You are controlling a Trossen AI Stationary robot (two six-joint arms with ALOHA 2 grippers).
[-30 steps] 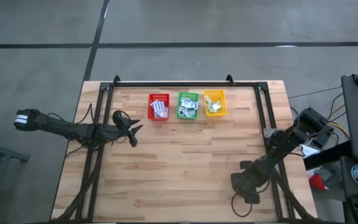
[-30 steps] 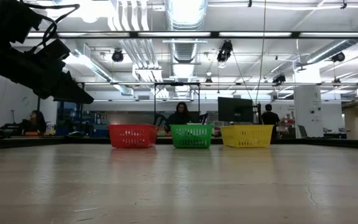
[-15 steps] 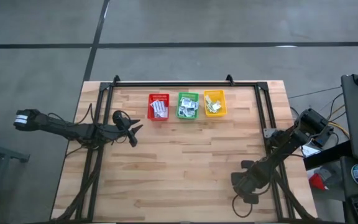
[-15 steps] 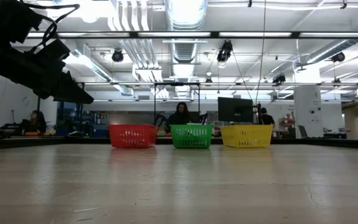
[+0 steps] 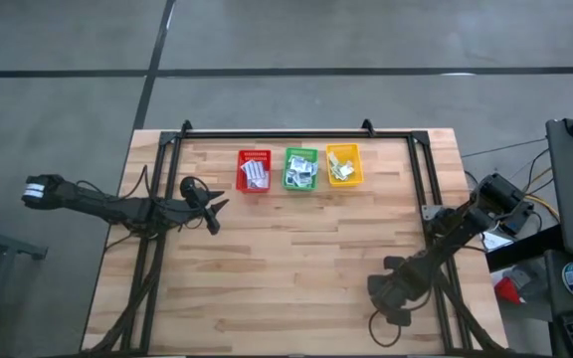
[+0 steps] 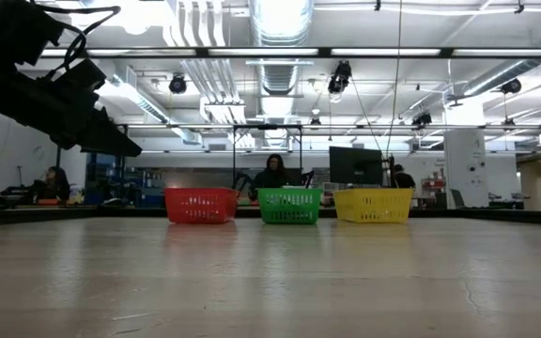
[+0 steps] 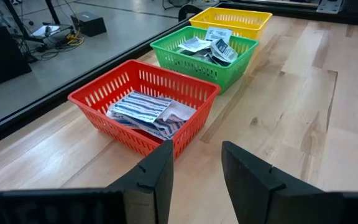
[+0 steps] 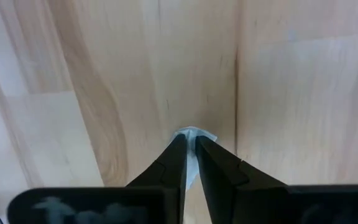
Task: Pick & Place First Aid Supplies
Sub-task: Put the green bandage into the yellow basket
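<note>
- High view shows the wooden counter (image 5: 296,259) with a dark frame (image 5: 267,133) along its far edge and both sides.
- Left arm (image 5: 107,206) reaches in from the left side, and the left tool (image 5: 210,212) hangs over the counter, just left of the red basket and a little nearer. Its two fingers (image 7: 151,180) stand apart with only bare wood between them; it grasps nothing.
- Right arm (image 5: 451,239) bends down at the near right part of the counter, and the right tool (image 5: 394,303) points at the wood there, well apart from the baskets.
- Right wrist view shows its fingers (image 8: 178,163) nearly together, clenched on a small white packet (image 8: 194,138) that lies against the counter surface at their tips. Which kind of packet it is, I cannot tell.
- Three baskets stand in a row near the far edge: the red basket (image 5: 254,171) on the left, the green basket (image 5: 300,168) in the middle, the yellow basket (image 5: 344,165) on the right.
- Red basket holds oblong white packets with blue stripes (image 7: 143,112).
- Green basket holds small square white packets (image 7: 209,47).
- Yellow basket holds pale strips (image 5: 342,169).
- Low view shows people (image 6: 272,175) sitting in the room beyond the counter, behind the baskets.
</note>
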